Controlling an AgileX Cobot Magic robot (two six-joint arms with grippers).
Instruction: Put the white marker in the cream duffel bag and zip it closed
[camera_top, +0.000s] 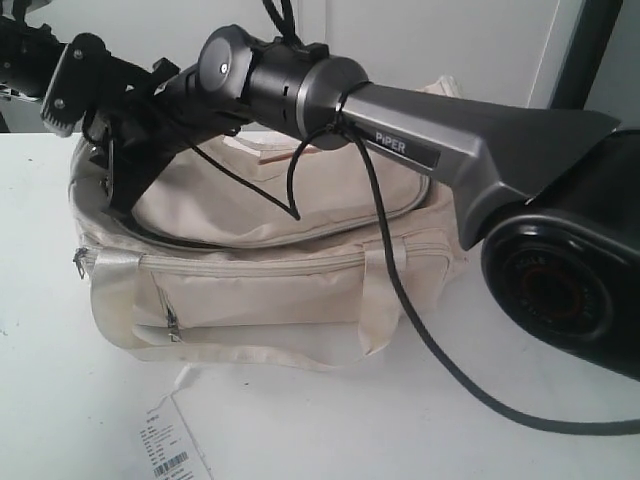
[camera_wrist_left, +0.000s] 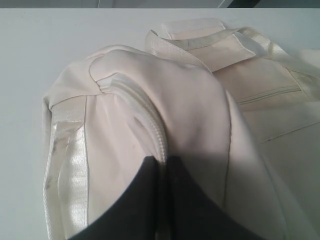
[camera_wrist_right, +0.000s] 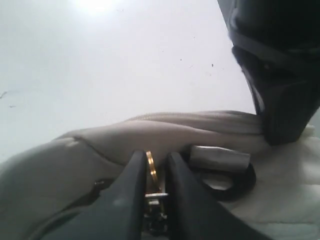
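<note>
The cream duffel bag (camera_top: 280, 290) lies on the white desk (camera_top: 420, 420). The right fingers (camera_wrist_right: 125, 200) are narrow and pinch the little gold zip pull (camera_wrist_right: 151, 170), ready, I think, to drag the zip shut. The left fingers (camera_wrist_left: 130, 205) are narrow too and squeeze the bag's cloth by the zip, likely to keep the bag from sliding. I cannot see the white marker; it may be inside the bag
</note>
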